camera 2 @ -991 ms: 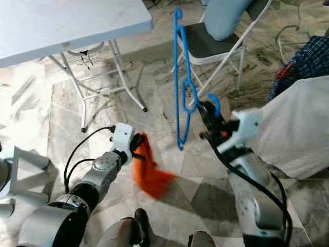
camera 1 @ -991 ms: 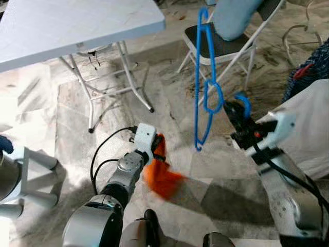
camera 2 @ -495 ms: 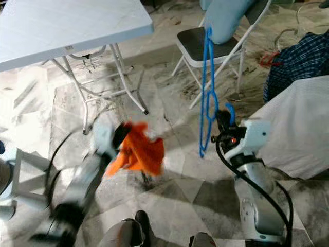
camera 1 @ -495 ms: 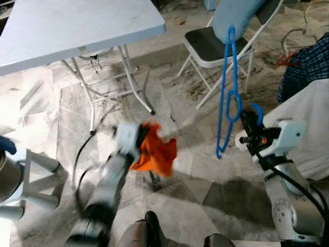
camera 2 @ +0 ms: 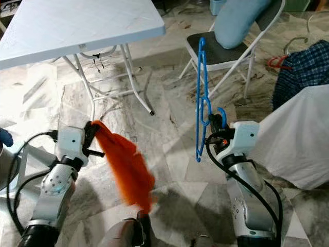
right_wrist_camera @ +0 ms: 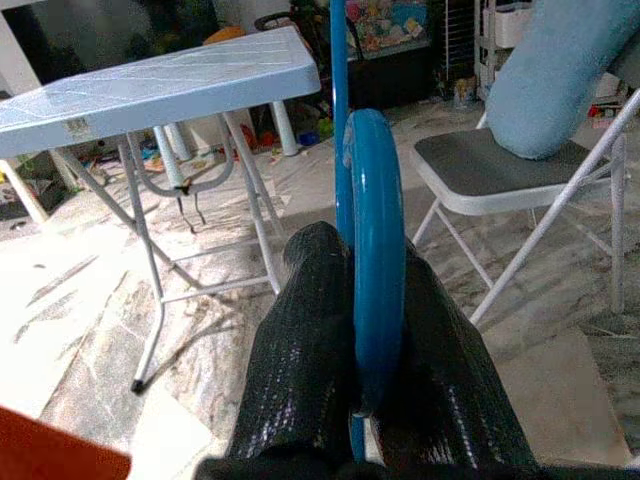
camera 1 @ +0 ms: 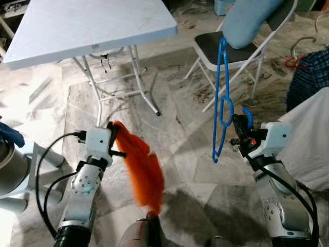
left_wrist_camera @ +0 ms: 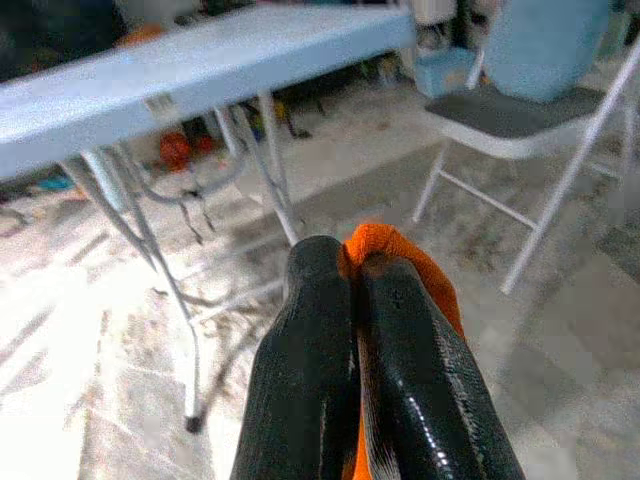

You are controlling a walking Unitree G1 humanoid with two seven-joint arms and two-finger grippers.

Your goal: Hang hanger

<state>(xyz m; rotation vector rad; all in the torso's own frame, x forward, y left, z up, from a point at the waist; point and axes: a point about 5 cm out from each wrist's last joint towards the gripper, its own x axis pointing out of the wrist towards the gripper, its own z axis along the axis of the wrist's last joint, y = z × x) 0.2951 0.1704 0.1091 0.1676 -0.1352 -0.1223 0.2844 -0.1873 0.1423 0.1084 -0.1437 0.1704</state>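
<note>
The right gripper (camera 1: 239,125) is clamped on the hanger (camera 1: 222,101), which stands upright above it. The left gripper (left_wrist_camera: 352,300) pinches an orange cloth (camera 1: 141,167). The hanger seems still unhung, with no rail near.

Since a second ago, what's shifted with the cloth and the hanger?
The left gripper has swung up and outward to the robot's left, so the orange cloth now hangs lower from it. The right gripper stays shut on the blue hanger, still upright. The camera also moved.
</note>
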